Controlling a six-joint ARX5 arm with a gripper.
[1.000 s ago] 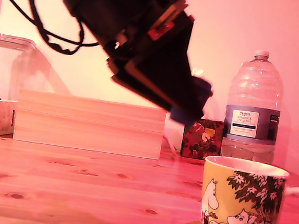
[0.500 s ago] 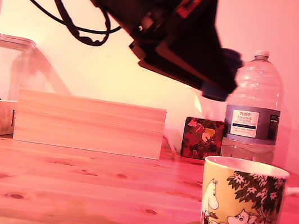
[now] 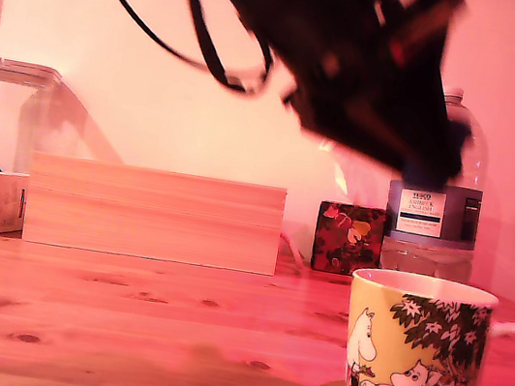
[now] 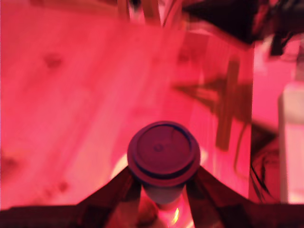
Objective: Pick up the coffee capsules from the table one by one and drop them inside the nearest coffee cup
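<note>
A coffee capsule [image 4: 163, 153] is seen pinched between the two fingers of the gripper [image 4: 163, 183] in the wrist view, its round flat face turned toward the camera and its body gripped from both sides. In the exterior view the gripper [image 3: 434, 162] is blurred and hangs high above the table [image 3: 118, 328], in front of a clear water bottle [image 3: 433, 231], with a dark blue shape at its tip that is taken to be the capsule. The coffee cup [image 3: 412, 360] stands on the table below, at the exterior view's right, its opening well apart from the gripper tip. The carrying step is judged to be in hand: the capsule has been lifted and is not yet dropped. For the next move, the tip would need to be brought squarely over the white mouth of the cup and lowered somewhat before the jaws are spread, so that the capsule is not bounced off the rim. No other capsules can be made out on the table in either view. A long pale wooden box [image 3: 153, 214] and a small patterned red box [image 3: 347, 239] stand behind, clear of the path.
</note>
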